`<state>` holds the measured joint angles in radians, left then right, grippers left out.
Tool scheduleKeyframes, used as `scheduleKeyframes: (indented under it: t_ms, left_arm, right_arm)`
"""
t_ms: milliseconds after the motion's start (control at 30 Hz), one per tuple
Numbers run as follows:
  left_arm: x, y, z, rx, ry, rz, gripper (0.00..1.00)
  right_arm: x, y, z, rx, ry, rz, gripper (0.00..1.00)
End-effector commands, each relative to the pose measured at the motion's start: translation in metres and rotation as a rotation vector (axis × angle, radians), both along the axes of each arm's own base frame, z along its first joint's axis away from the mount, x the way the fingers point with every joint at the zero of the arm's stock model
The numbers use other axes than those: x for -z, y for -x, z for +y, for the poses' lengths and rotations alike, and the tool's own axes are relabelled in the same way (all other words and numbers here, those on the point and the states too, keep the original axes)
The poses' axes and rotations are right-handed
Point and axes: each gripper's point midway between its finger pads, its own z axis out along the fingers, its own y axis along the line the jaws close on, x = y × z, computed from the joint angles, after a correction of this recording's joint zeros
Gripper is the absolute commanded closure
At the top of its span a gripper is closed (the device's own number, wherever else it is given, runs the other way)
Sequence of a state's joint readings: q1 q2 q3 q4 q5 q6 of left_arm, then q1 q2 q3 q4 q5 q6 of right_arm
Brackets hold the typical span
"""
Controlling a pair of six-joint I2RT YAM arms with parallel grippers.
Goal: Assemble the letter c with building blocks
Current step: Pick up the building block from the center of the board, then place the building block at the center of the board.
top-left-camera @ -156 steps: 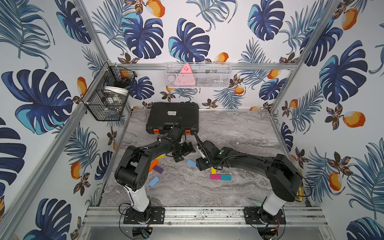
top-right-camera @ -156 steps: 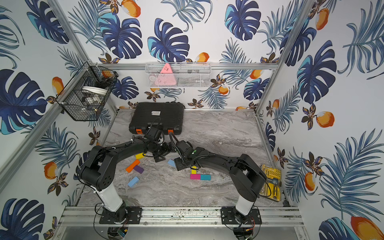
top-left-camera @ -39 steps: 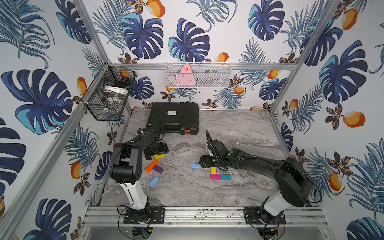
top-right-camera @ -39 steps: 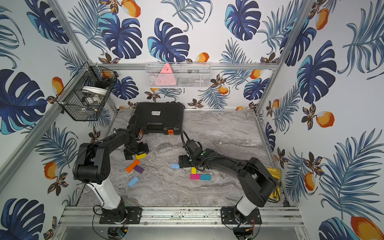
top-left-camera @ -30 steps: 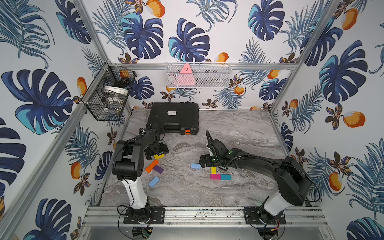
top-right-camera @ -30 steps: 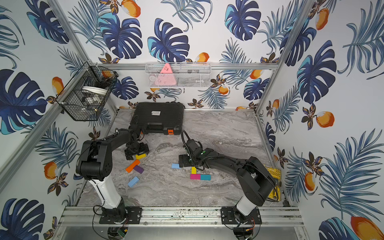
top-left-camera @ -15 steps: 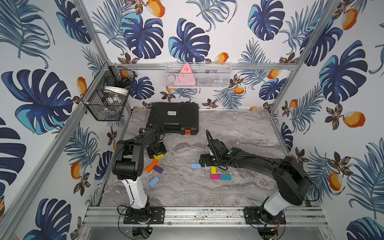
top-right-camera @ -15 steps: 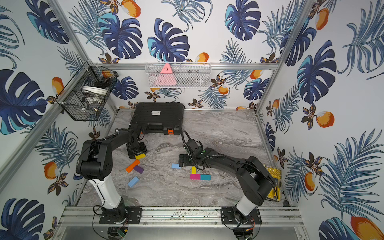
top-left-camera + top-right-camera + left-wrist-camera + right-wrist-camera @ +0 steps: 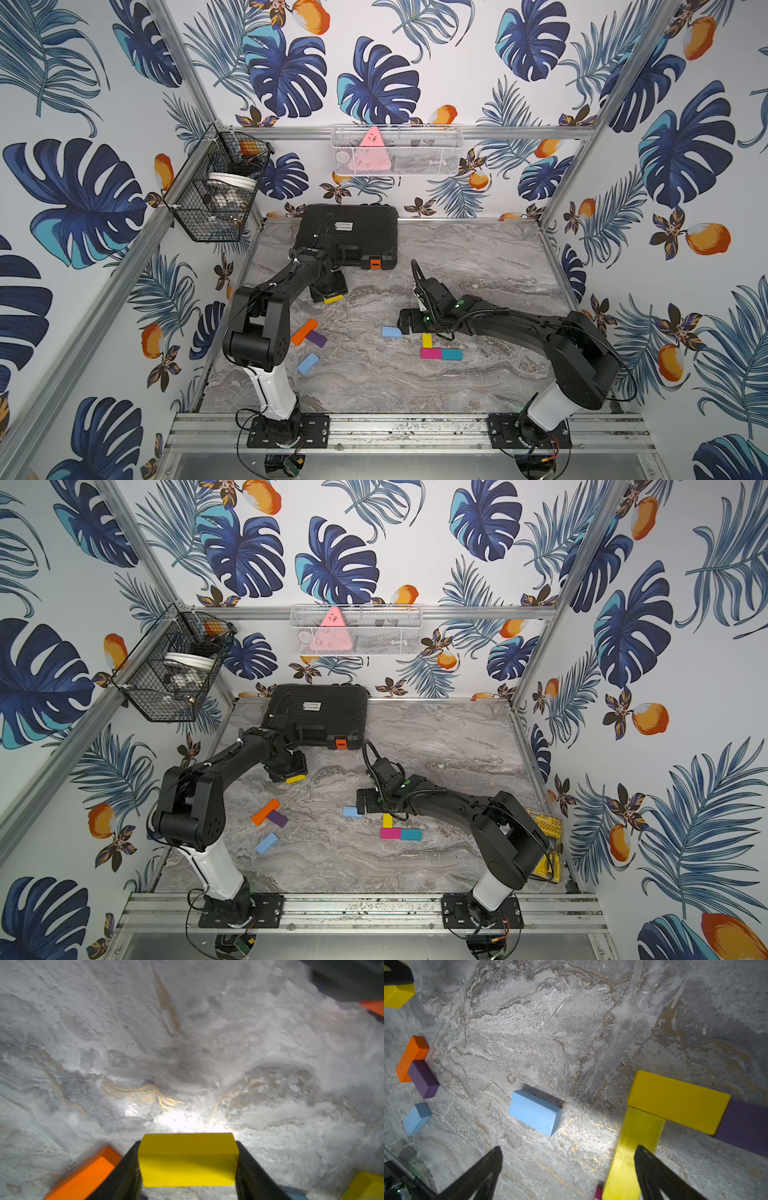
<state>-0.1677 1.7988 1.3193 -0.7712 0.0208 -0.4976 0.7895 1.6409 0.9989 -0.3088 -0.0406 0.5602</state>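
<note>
The left arm reached forward, the left gripper [image 9: 187, 1144] pointing down just beside the front edge of the black case [image 9: 349, 232]; its jaws were clamped on a yellow block [image 9: 333, 299] close to the desk [image 9: 478, 266]; the right arm lay stretched low toward the desk's centre, the right gripper [image 9: 569, 1148] with jaws wide apart near a light blue block [image 9: 534, 1111]; the case's white label [image 9: 344, 226] was unreadable; a magenta block [image 9: 430, 353] and a teal block [image 9: 451, 354] lay touching, well apart from every desk edge.
</note>
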Motion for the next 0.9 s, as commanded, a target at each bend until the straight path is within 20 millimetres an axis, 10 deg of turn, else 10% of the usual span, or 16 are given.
scheduleKeyframes:
  t_ms: [0,467,867]
  left_arm:
    - [-0.005,0.016,-0.022,0.099,-0.010,0.004,0.38]
    - [0.020,0.069,-0.088,0.288,-0.043,-0.002,0.35]
    - [0.045,0.078,-0.097,0.316,-0.072,0.014,0.32]
  right_arm:
    - [0.000,0.004,-0.001,0.008,-0.004,0.023,0.00]
    - [0.004,0.015,-0.011,0.028,0.001,0.053,0.00]
    - [0.004,0.019,-0.015,0.038,0.000,0.054,0.00]
